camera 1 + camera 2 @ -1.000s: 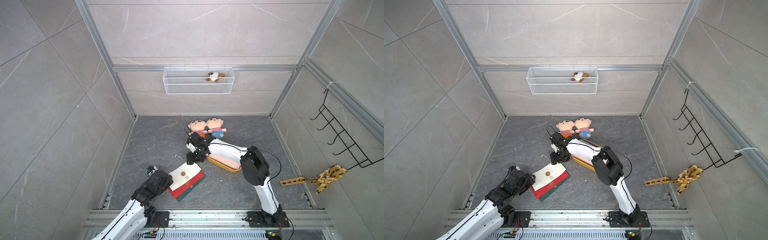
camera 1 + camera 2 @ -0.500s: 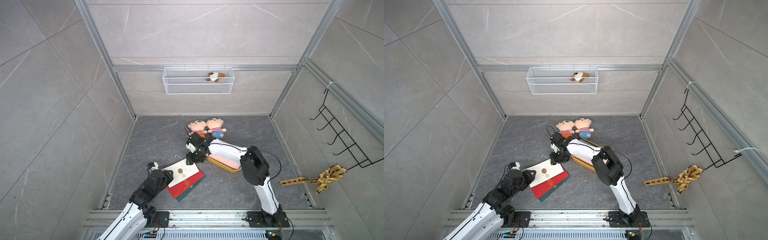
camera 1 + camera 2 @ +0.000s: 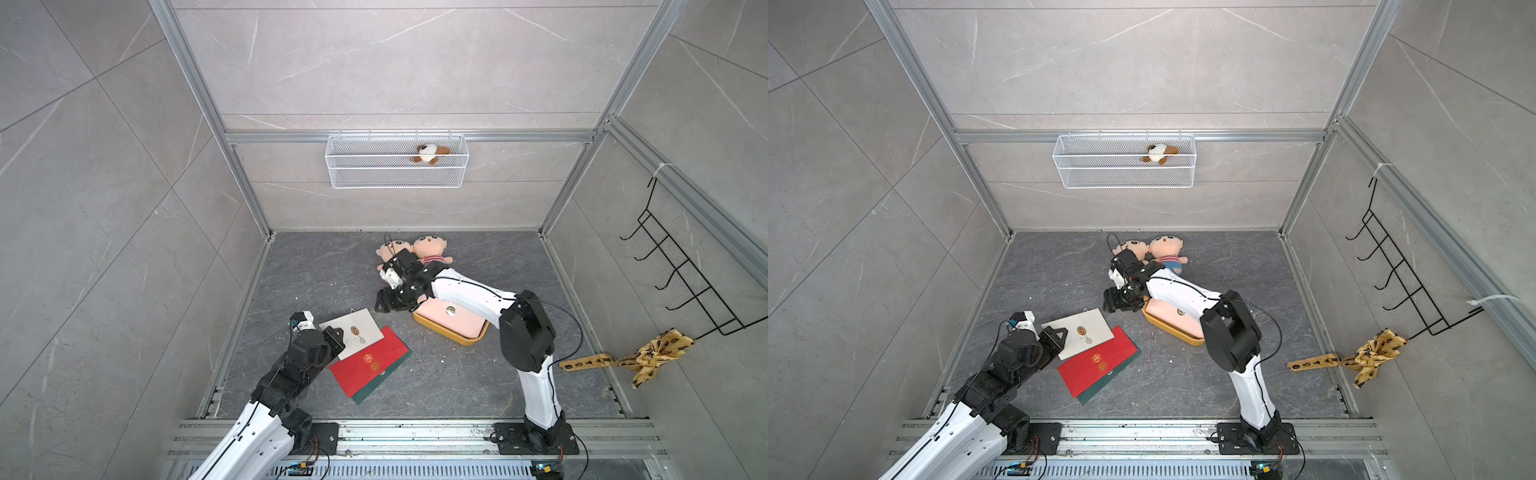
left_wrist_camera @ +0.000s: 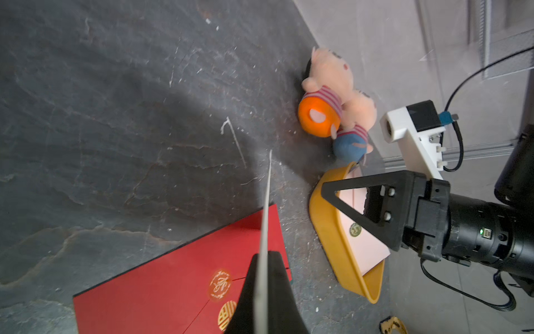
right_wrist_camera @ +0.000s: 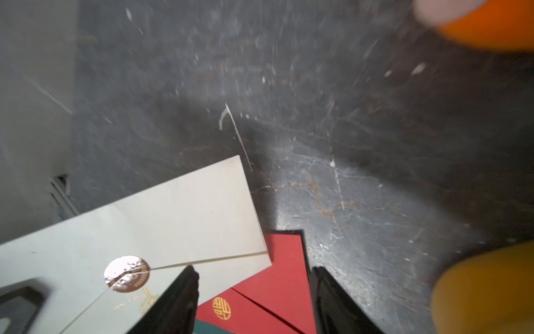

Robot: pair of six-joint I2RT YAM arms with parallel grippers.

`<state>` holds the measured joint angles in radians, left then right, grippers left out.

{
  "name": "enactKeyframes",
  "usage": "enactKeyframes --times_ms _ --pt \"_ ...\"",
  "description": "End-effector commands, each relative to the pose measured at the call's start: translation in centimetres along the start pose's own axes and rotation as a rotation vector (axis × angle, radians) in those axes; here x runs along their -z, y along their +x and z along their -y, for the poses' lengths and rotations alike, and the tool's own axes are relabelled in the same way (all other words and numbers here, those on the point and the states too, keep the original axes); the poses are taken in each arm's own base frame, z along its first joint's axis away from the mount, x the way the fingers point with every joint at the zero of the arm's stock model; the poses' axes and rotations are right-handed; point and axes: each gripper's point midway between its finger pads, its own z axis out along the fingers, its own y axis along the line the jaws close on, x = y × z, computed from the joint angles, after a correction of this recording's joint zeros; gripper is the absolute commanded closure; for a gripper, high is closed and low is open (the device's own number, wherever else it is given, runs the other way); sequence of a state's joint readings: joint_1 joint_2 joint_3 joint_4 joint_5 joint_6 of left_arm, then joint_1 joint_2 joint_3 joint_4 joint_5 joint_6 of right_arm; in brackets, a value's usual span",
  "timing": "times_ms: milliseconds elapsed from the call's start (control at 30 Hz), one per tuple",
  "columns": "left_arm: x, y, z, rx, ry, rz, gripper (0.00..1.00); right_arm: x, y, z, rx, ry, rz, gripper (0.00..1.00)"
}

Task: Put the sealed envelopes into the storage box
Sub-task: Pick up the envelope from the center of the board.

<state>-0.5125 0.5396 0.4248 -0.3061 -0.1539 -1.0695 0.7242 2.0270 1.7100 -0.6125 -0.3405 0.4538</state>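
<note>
Both top views show you the floor (image 3: 332, 270) from high at 6 o'clock. Close wrist cameras, left facing 2 o'clock, right 10, share the red envelope (image 4: 161, 277) (image 5: 284, 269).

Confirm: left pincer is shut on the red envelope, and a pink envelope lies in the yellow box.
Wrong envelope: the left wrist view shows the left pincer shut on the cream envelope; the red envelope lies below it. A pink envelope does lie in the yellow box.

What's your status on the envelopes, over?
Left gripper shut on cream envelope. Right gripper open, empty, beside box. Pink envelope in box; red envelope on floor. Right arm may crowd the drop.
</note>
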Motion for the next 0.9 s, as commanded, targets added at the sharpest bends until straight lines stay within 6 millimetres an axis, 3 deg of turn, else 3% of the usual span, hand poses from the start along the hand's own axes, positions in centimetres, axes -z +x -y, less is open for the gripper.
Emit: enactKeyframes --times_ms 0,167,333,467,600,867 --pt "1.9 -3.6 4.9 0.002 0.143 0.123 1.00 7.0 -4.0 -3.3 -0.031 -0.104 0.227 0.34" --pt "4.8 -7.5 10.5 0.078 0.382 0.272 1.00 10.7 -4.1 -6.3 -0.139 -0.297 0.336 0.34" --pt "7.3 -10.5 13.7 0.148 0.565 0.412 1.00 12.3 -3.0 -9.7 -0.242 -0.473 0.393 0.34" --pt "8.0 -11.4 14.5 0.194 0.636 0.463 1.00 12.1 -2.0 -12.8 -0.328 -0.580 0.393 0.34" --pt "7.9 -11.6 14.8 0.219 0.665 0.466 1.00 12.7 -2.5 -15.1 -0.344 -0.699 0.453 0.34" --pt "7.5 -11.3 13.5 0.255 0.652 0.473 1.00 14.3 -4.1 -16.5 -0.348 -0.785 0.553 0.37"
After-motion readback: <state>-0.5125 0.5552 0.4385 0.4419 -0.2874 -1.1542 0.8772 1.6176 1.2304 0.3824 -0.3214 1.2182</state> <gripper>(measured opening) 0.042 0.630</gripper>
